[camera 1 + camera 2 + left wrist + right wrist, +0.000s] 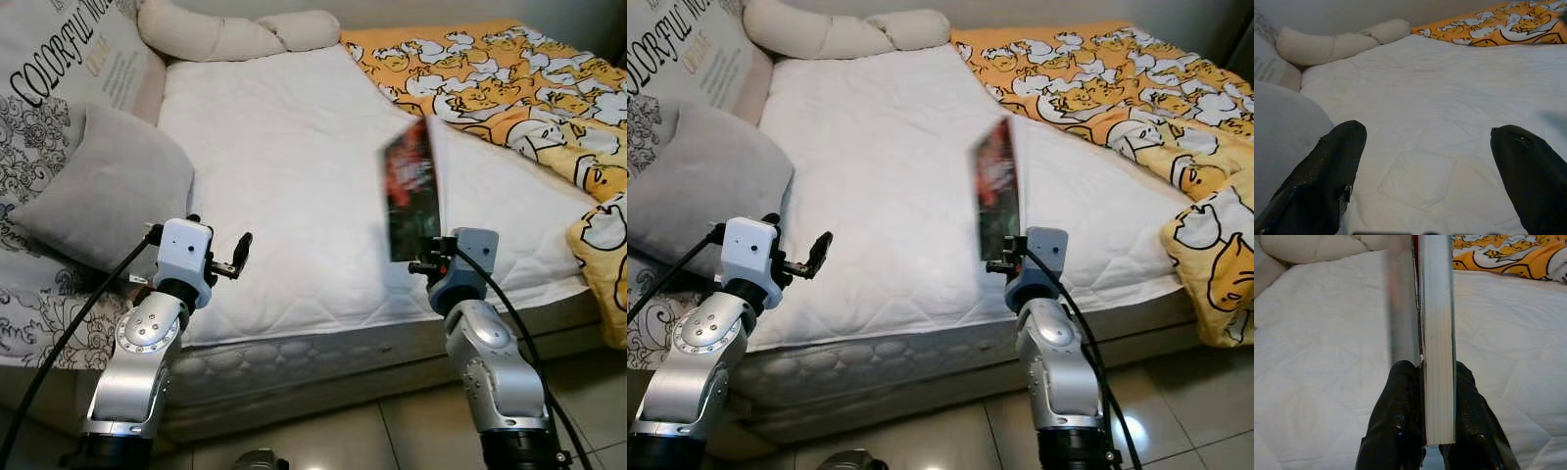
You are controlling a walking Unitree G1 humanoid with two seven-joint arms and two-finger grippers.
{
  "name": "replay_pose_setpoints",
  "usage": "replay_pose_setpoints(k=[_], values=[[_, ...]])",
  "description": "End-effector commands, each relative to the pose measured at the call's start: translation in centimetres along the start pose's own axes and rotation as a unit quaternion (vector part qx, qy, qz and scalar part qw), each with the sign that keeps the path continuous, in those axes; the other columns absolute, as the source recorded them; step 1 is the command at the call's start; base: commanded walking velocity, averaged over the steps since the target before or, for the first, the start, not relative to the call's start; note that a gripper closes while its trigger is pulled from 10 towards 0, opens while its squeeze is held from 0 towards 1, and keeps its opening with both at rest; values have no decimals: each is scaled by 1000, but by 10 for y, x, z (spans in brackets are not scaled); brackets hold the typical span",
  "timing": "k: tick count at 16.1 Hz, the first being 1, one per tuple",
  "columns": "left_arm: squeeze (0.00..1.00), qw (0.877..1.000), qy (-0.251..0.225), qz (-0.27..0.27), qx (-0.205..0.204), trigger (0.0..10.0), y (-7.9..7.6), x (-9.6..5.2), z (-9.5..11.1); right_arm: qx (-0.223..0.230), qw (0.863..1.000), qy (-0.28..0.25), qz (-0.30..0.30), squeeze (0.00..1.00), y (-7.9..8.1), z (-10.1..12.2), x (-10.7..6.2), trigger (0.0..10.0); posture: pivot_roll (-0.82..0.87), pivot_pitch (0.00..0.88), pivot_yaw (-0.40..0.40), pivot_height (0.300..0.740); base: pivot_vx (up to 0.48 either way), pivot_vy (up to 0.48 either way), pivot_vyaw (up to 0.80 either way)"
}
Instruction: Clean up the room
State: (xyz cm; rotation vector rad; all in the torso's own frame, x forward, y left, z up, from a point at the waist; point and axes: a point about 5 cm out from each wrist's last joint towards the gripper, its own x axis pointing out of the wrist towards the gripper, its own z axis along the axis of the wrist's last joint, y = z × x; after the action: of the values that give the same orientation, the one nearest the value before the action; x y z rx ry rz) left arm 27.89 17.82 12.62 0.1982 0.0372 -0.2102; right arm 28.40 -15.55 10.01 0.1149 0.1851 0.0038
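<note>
Book (411, 191) pinched upright by right end effector (1424, 399), centre right of frame, above bed (284, 166). Left end effector (1425, 171) spread, unladen. Judged: carry step; drop-off spot needed next.

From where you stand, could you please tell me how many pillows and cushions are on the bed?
3: a plain grey square cushion at the left edge, a white printed pillow behind it, and a long cream bolster along the headboard. Others may be hidden.

Cushion (103, 186) left on bed (294, 196), blanket (529, 88) right.
</note>
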Motion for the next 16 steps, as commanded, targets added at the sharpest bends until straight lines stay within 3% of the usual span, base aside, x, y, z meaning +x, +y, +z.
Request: replay_pose_setpoints(k=[1,8,16], values=[[0,1000,-5,3,2,10000,1,1,2,-4,1000,-18,2,0,-1,10,0,10000,120,0,39,740,0,0,800],[0,1000,-6,7,1,10000,2,2,3,-23,997,4,78,0,16,4,-2,10000,122,0,41,740,185,0,800],[0,1000,-5,8,1,10000,5,2,2,-16,996,16,86,0,17,1,-3,10000,122,0,41,740,263,0,0]])
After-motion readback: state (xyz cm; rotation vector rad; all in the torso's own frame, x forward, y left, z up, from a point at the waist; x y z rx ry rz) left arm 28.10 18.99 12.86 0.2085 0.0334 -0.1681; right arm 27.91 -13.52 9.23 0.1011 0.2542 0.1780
